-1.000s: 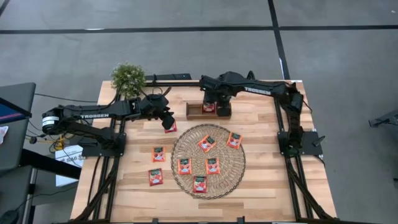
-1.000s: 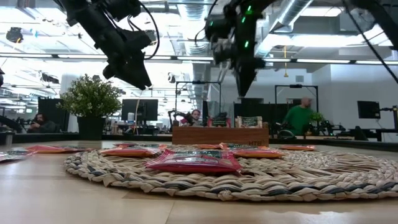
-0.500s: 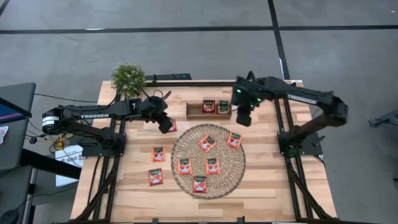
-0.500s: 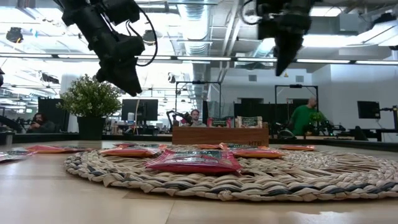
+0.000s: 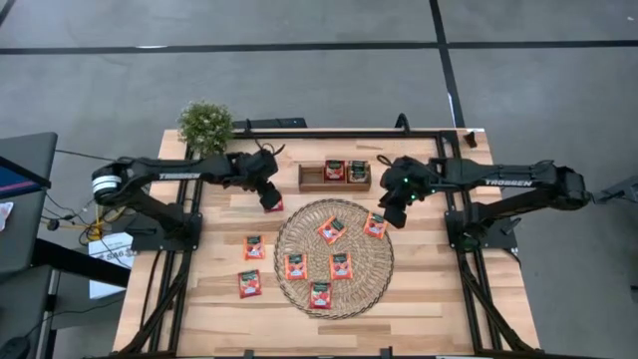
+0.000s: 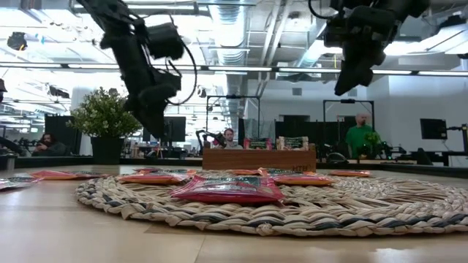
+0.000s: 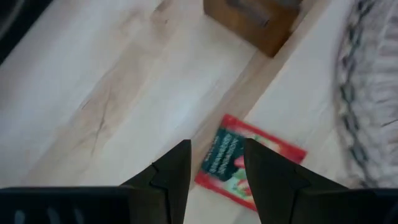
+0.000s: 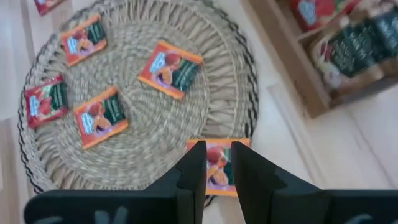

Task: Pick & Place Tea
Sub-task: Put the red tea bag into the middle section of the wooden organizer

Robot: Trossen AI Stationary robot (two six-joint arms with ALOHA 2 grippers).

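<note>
Red-orange tea sachets lie flat: several on the round woven mat (image 5: 334,257), two on the table left of it (image 5: 254,246), one (image 5: 274,203) by the mat's far-left rim. Two more stand in the brown wooden tray (image 5: 311,179). My left gripper (image 5: 267,191) hovers open over that far-left sachet (image 7: 249,163), which shows between and beyond its fingers. My right gripper (image 5: 391,211) hangs open by a narrow gap above the sachet at the mat's right rim (image 8: 217,163). In the low view both grippers (image 6: 153,123) (image 6: 347,82) are well above the table.
A potted plant (image 5: 205,125) stands at the table's far-left corner. The tray (image 6: 259,159) sits at the far edge behind the mat (image 6: 292,204). Bare wood lies at the table's near edge and on the mat's right. People sit and walk in the room beyond.
My right gripper has left the tray and swung toward the table's right and near side, ending above the sachet at the mat's right rim. My left gripper has come down toward the sachet by the mat's far-left rim. No sachet has moved.
</note>
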